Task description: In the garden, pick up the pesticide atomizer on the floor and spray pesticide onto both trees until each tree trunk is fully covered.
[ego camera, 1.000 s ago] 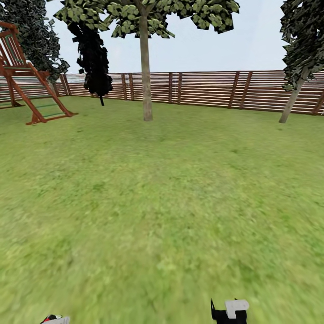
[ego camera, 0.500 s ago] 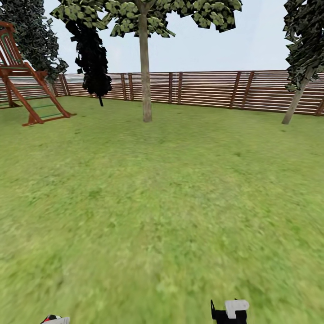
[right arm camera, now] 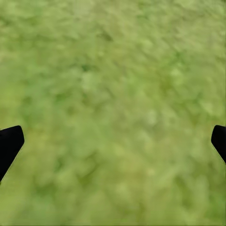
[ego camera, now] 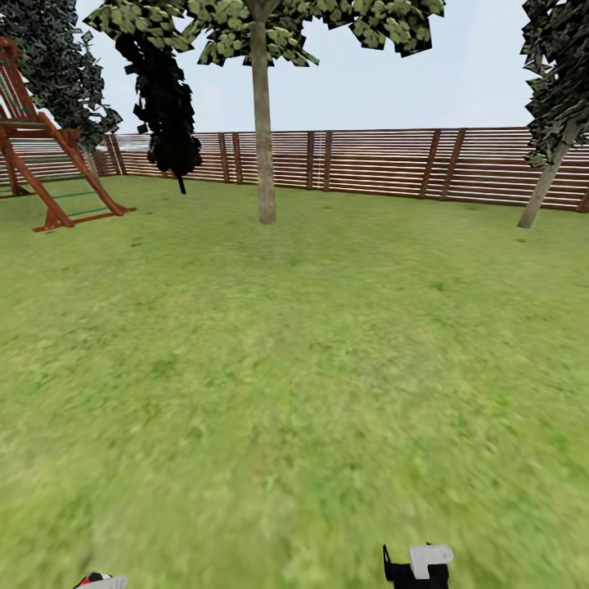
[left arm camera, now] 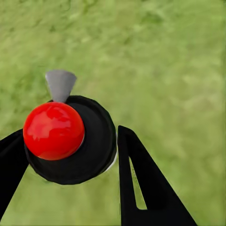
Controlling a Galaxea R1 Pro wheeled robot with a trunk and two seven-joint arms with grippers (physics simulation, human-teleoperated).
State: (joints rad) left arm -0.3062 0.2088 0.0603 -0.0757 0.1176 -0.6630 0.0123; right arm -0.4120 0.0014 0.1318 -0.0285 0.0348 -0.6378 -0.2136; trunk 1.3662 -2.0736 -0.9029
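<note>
**A:** Where was the pesticide atomizer [left arm camera: 70,139]?

**B:** Already off the floor [ego camera: 294,384]. In the left wrist view its black round body with the red ball and a grey nozzle sat between the left gripper's [left arm camera: 70,160] dark fingers [left arm camera: 141,188], which were clamped against its sides. A scrap of it showed at the near left edge of the head view too.

**A:** And the other tool?

**B:** The right gripper [right arm camera: 113,141] hung with its fingers spread wide apart, nothing but grass under it.

**A:** What had changed in the last second?

**B:** The whole head view had shifted: the straight trunk [ego camera: 263,123] of the tree [ego camera: 262,33] ahead crept a little lower and looked nearer, while the leaning tree [ego camera: 550,164] at the far right and the wooden play frame [ego camera: 49,172] at the far left slid outward. That reads as the camera travelling forward, not the things moving.

**A:** Meaning?

**B:** I judged the pickup done and the robot on its way across the garden; the trunk was well apart yet, near the slatted fence [ego camera: 384,164], so no spraying could begin.
</note>
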